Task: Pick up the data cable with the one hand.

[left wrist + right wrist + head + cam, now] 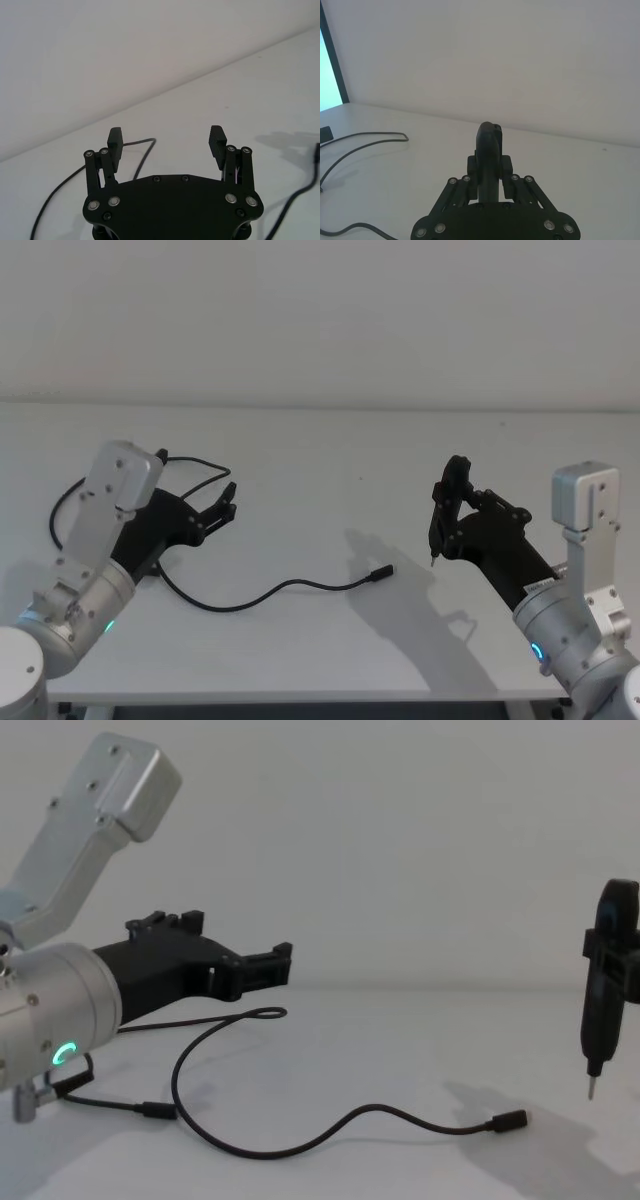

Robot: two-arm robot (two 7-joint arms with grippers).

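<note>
– Where is the cable?
– The cable (290,587) lies loose on the white counter (330,455). It is thin, black and matte. From the head I see it loop behind my left tool (228,504), pass under that arm and snake out to a small plug (380,573) near the middle, between my two tools.
– And from the side?
– The chest view adds height. My left tool (281,960) hangs above the counter, clear of the cable (340,1125). A second plug (158,1110) lies below my silver wrist (60,1010) with its green ring (64,1053).
– Is the tool holding anything?
– No. The left wrist view shows its ribbed pads (114,136) spread wide with nothing between them, and the cable (144,156) curves past beneath.
– The other arm?
– My right tool (447,508) is closed on a slim, dark, upright screwdriver. The screwdriver's thin point sits above the counter, well right of the plug. Bare counter lies all round that plug.
</note>
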